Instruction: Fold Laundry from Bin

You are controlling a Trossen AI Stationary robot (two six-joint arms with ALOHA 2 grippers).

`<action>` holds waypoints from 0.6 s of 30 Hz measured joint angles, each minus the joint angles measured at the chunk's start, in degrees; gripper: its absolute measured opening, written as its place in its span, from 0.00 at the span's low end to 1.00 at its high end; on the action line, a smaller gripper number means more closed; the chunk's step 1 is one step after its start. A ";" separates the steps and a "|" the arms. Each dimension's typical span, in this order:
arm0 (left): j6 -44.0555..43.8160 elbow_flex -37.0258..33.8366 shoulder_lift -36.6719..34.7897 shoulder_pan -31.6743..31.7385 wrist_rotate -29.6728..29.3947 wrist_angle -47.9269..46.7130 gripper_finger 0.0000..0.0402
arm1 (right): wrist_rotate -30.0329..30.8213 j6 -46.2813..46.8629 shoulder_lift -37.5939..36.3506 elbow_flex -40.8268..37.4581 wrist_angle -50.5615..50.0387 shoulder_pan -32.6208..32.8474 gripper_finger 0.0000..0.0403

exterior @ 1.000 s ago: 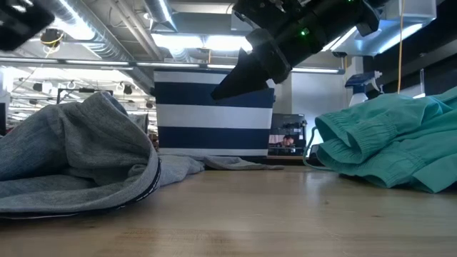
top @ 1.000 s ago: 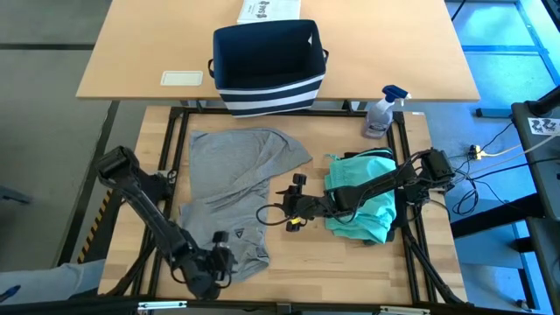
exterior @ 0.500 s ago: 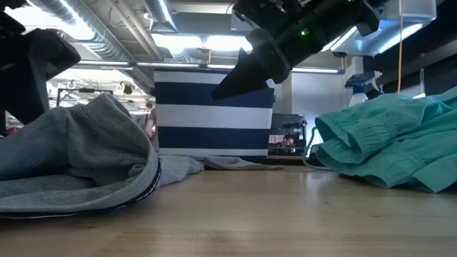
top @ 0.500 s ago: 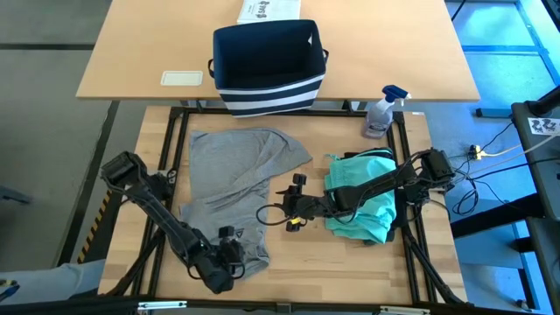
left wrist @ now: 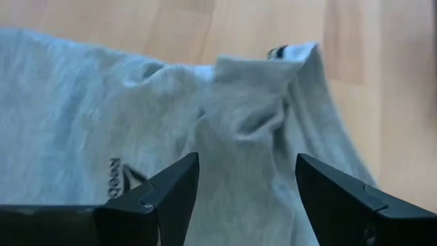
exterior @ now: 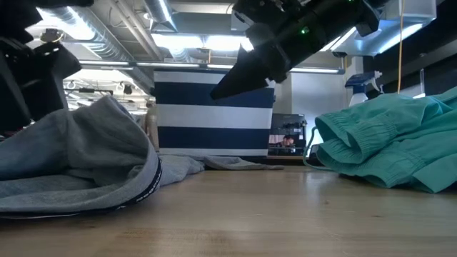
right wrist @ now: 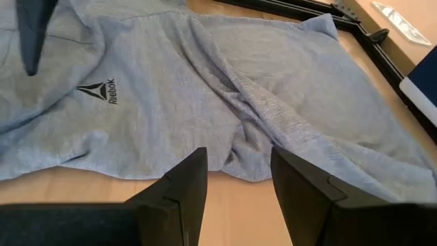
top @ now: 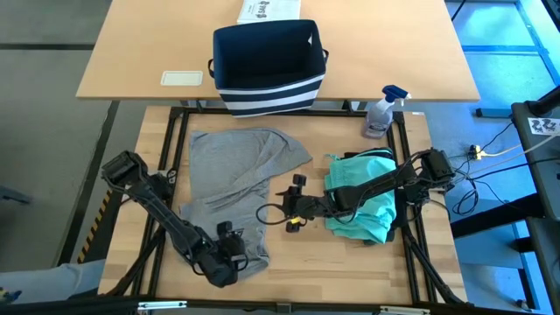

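Note:
A grey T-shirt [top: 232, 188] with a small logo [right wrist: 99, 91] lies crumpled over the table's left half. My left gripper [top: 231, 249] is low over its near edge. Its fingers are open, one on each side of a raised fold [left wrist: 242, 123]. My right gripper [top: 293, 210] hangs open above the bare wood, between the grey shirt and a teal piece [top: 363, 201] bunched on the right; in the low view my right gripper [exterior: 228, 86] is clear of the table. The navy striped bin [top: 267, 66] stands beyond the far edge. My left gripper slants down from the near-left side over the grey shirt's near edge. Its open fingers [left wrist: 171, 195] stand on either side of the raised fold [left wrist: 239, 137]. I cannot tell whether they touch the cloth.
A spray bottle [top: 381, 112] stands at the far right corner. A white printed box [top: 269, 10] and a pale card [top: 182, 78] lie on the far table. Black frame rails [top: 179, 118] border the work surface. Bare wood [top: 324, 262] lies along the near edge.
My left gripper has moved a little toward the table's right and far side and sunk low over the grey shirt's near edge, covering the logo in the high view. The shirt and my right arm have kept still.

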 joint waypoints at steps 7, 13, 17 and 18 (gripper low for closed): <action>-1.10 0.00 0.00 0.91 3.69 -1.70 0.59 | -0.43 -0.13 0.00 0.00 -0.01 0.00 0.40; -1.15 2.69 0.04 1.67 5.11 -2.25 0.57 | -0.43 -1.67 0.00 0.00 0.61 0.00 0.40; 0.17 5.21 0.04 1.46 4.33 -5.35 0.54 | -0.43 -3.05 0.00 0.00 1.98 -0.34 0.40; 0.11 5.81 0.04 1.47 3.80 -6.80 0.53 | -0.43 -3.28 0.00 0.00 2.25 -0.36 0.40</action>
